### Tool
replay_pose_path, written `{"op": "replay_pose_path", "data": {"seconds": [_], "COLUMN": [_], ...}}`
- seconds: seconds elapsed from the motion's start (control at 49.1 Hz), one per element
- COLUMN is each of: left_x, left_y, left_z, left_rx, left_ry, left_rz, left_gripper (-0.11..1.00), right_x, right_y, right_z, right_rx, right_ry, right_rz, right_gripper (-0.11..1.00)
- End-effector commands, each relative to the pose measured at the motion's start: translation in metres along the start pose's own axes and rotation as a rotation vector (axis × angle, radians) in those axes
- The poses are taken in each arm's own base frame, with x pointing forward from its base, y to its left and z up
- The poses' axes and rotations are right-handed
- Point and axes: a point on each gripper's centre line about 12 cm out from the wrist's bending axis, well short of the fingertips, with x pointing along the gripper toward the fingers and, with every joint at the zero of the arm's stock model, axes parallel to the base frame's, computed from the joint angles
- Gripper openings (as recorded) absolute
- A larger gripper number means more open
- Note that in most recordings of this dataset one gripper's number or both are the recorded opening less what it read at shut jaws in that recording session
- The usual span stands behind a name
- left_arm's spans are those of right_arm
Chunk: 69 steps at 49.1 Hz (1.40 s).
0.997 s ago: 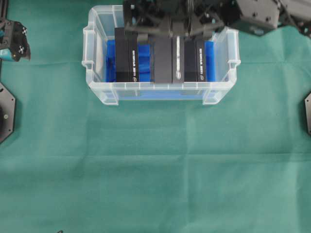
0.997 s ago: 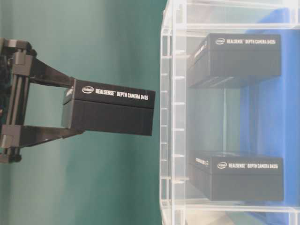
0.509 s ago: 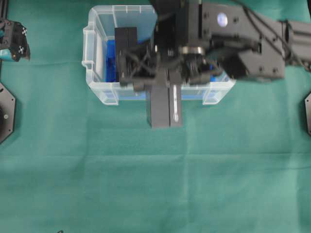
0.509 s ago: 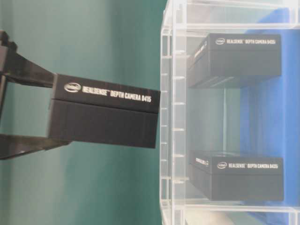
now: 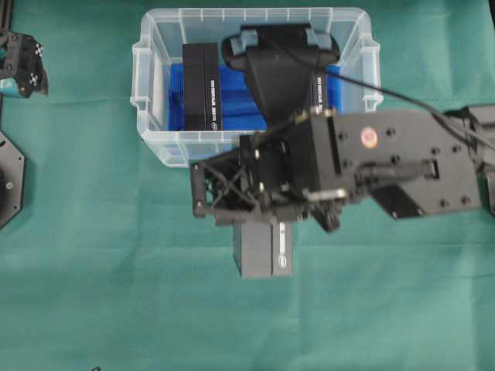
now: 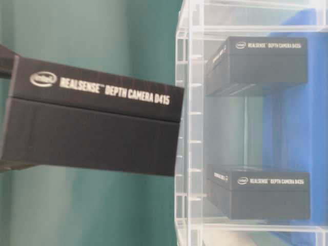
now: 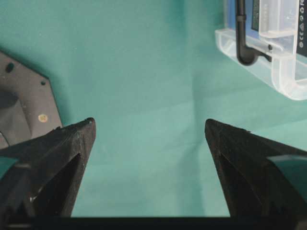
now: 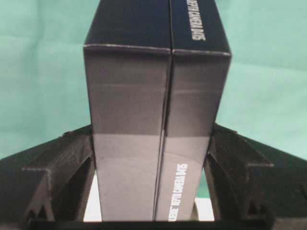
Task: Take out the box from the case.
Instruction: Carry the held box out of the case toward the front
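My right gripper [image 8: 152,191] is clamping the black box [image 5: 263,249] by its two sides, holding it over the green cloth [image 5: 116,294], near of the case [image 5: 155,143] and outside it. My left gripper [image 7: 149,143] is gaping wide at far left, holding nothing.

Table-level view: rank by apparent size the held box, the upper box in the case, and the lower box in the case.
1. Held box, largest, but it is nearest the camera, so true size is unsure.
2–3. Upper box and lower box inside the case look alike; no ranking between them.
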Motion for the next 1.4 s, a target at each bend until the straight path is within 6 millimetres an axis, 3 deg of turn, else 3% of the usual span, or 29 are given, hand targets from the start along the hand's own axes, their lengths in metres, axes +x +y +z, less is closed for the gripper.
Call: {"op": "replay_pose_path", "data": {"seconds": [0.0, 0.407, 0.55, 0.916, 1.384], "left_x": [-0.004, -0.003, -0.003, -0.003, -0.003], "left_y": [-0.001, 0.0, 0.0, 0.0, 0.0], "left_z": [0.002, 0.002, 0.002, 0.002, 0.002], "left_rx": [-0.002, -0.003, -0.003, -0.002, -0.002], "left_ry": [-0.01, -0.01, -0.01, -0.01, -0.01], "left_rz": [-0.012, -0.01, -0.01, -0.01, -0.01], "left_gripper": [0.94, 0.94, 0.94, 0.94, 0.94], "right_x": [-0.028, -0.017, -0.002, 0.047, 0.125], "right_y": [-0.005, -0.001, -0.001, -0.007, -0.021], "right_z": [-0.005, -0.011, -0.015, -0.026, -0.037], "right_rx": [0.004, 0.0, -0.01, -0.034, -0.049], "right_ry": [0.02, 0.016, 0.008, 0.003, 0.046], "right_rz": [0.071, 0.057, 0.017, -0.045, -0.042], "right_gripper": [0.68, 0.68, 0.68, 0.68, 0.68]}}
